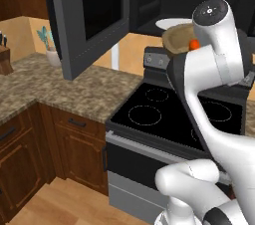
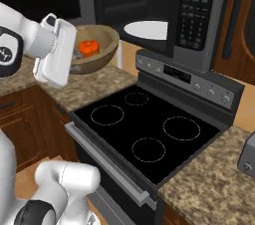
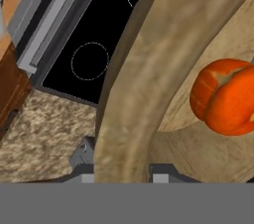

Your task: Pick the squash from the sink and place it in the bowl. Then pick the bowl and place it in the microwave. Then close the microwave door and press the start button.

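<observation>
Gripper (image 3: pixel 122 173) closed on the rim of the bowl (image 3: pixel 149 69), one finger tip either side of the wall in the hand view, so the grip is a pinch on the near edge rather than a hold around the body. That explains the carry: bowl hangs out ahead of the hand, roughly level, which keeps its load from rolling out. Squash (image 3: pixel 225 96) sits inside on the bowl floor, toward the far side from the pinched rim, orange-red, lobed, resting against the curve of the wall. From the right base view the bowl (image 2: pixel 97 47) is held in the air left of the stove (image 2: pixel 144 129), at about the height of the microwave (image 2: pixel 199 15) opening. White turntable plate (image 2: pixel 147 30) shows inside the cavity, just beyond the bowl. Microwave door (image 1: pixel 89 15) stands swung wide to the left, leaving the way in free. Judgement: squash step done; bowl is on its way in, door and start button not yet dealt with. Brown granite surface (image 1: pixel 74 89) lies below.
</observation>
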